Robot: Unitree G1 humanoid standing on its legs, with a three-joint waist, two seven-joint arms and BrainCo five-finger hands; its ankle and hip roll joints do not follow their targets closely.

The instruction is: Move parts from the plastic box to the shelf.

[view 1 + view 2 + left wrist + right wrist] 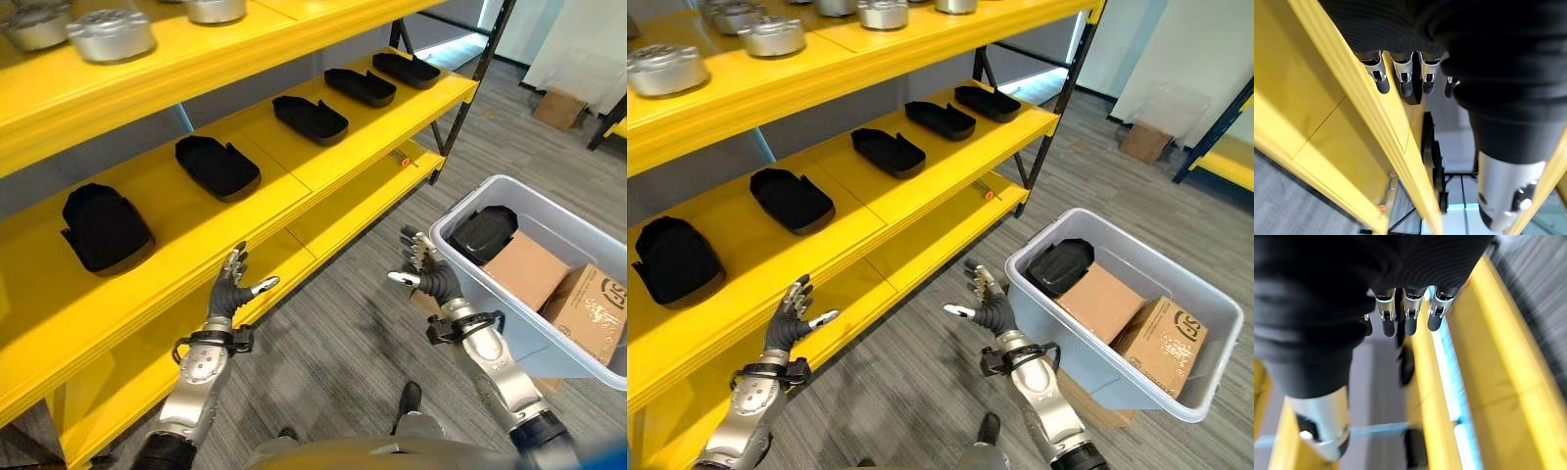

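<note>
One black part (483,233) lies in the plastic box (549,343), tucked into the corner nearest the shelf (294,186), with two cardboard cartons (563,289) packed beside it and taking up the rest of the box. Five matching black parts (216,164) already sit in a spaced row on the middle board of the yellow shelf, and silver metal discs (110,34) stand on the board above. The right hand (423,268) hovers just outside the box's near corner, fingers straight and spread, holding nothing; the left hand (233,284) is raised near the shelf's front edge, equally open and empty. The main risk, as I judge it, lies in the reach into the box: the part is wedged between the wall and the nearer carton, so fingers coming in flat may catch the rim or push the carton instead of closing around the part. A loose hold could drop it on the grey floor (343,362) between box and shelf. Setting it down too near a part already placed could knock that one off the edge.
</note>
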